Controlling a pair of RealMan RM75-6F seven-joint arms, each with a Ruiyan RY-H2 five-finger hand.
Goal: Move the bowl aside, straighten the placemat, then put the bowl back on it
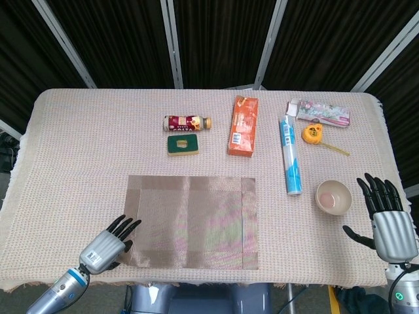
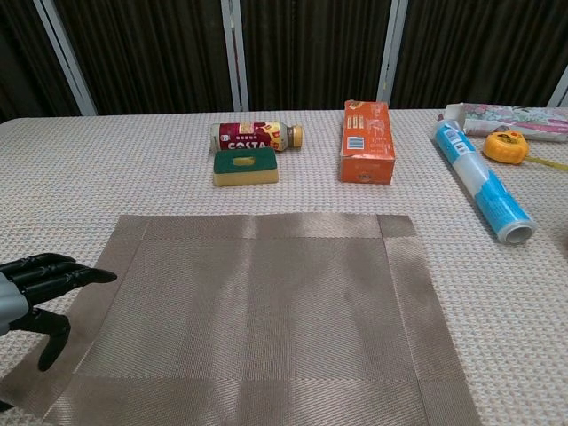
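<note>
Brown woven rectangular placemat (image 1: 190,222) lies flat at lower centre of head view, edges approx. square to the worktop (image 1: 78,150), which is covered w/ a beige knit cloth. In chest view the placemat (image 2: 257,311) fills lower centre, its near left corner running out of frame at the bottom.

Left hand (image 1: 105,244) sits lower left of head view, silver back w/ black fingers (image 1: 124,226) stretched out and slightly fanned, tips touching or just over the placemat's lower left corner; can't tell if they press on it. Nothing gripped. Chest view shows the same hand (image 2: 31,288) at left edge, fingers straight, thumb hanging down over the mat's left border.

Small pale round bowl w/ pinkish inside (image 1: 334,197) stands on the cloth at right of head view, well apart from the placemat, just right of the lower end of the blue-and-white foil roll (image 1: 290,157). Right hand (image 1: 386,219) at lower right, just right of the bowl, not touching it; fingers spread wide and upright, thumb out to the side, holding nothing. Not seen in chest view.

Upper part of head view: red Costa bottle lying on its side (image 1: 187,122), green-and-yellow sponge (image 1: 182,144) just below it, orange carton lying flat (image 1: 243,125) at centre, floral-print box (image 1: 319,111) upper right, yellow tape measure (image 1: 313,133) beside it.
</note>
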